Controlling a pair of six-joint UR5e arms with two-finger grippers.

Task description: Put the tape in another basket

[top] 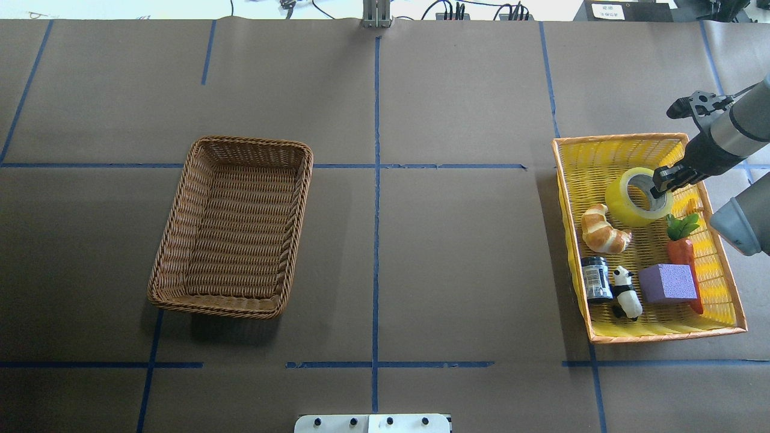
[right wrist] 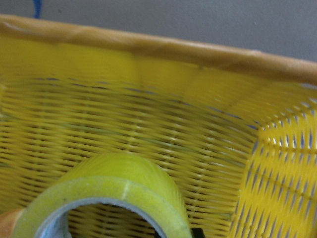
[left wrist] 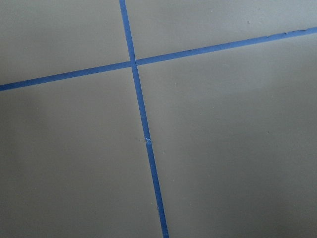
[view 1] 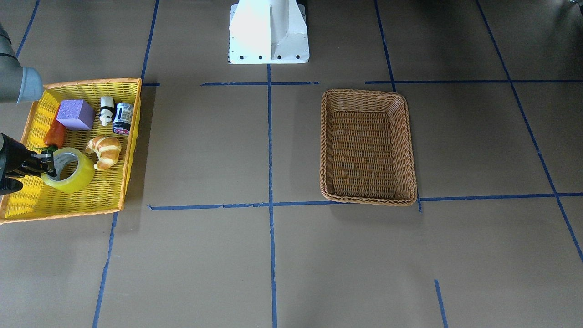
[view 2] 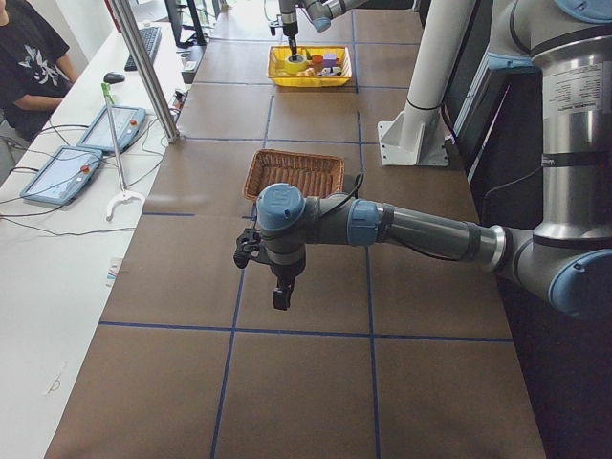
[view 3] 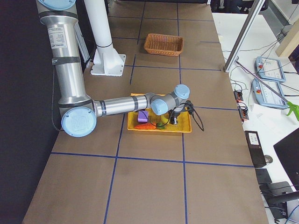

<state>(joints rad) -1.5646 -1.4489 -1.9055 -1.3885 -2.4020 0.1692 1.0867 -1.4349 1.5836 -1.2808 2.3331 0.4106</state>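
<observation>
Tape [top: 637, 196] is the thing we must move, and it lies at the far right of the overhead view, so we read the table [top: 457, 252] from left to right to reach it. On the left stands the wicker basket [top: 258, 142], open side up, which in our judgement is the place where the roll must go. Between it and the right side we see only brown paper crossed by blue lines [top: 376, 180], so the two containers are well apart and the carry will be long. On the right is the yellow tray [top: 619, 137], and the tape is inside it, in the half farther from the robot, tilted and not flat. We think it tilts because the right gripper [top: 659, 185] pinches its wall, with one finger inside the grey core and the other outside; the jaws seem closed on the roll. Just beside the tape lies a croissant [top: 603, 228], and nearer the robot lie a carrot [top: 683, 252], a purple block [top: 668, 284], a panda figure [top: 625, 293] and a dark jar [top: 595, 278]. Gripping by the wall probably keeps the fingers away from these neighbours. The left gripper [view 2: 278, 302] hangs over bare table and shows only in the left side view, so we cannot tell if it is open or closed.
</observation>
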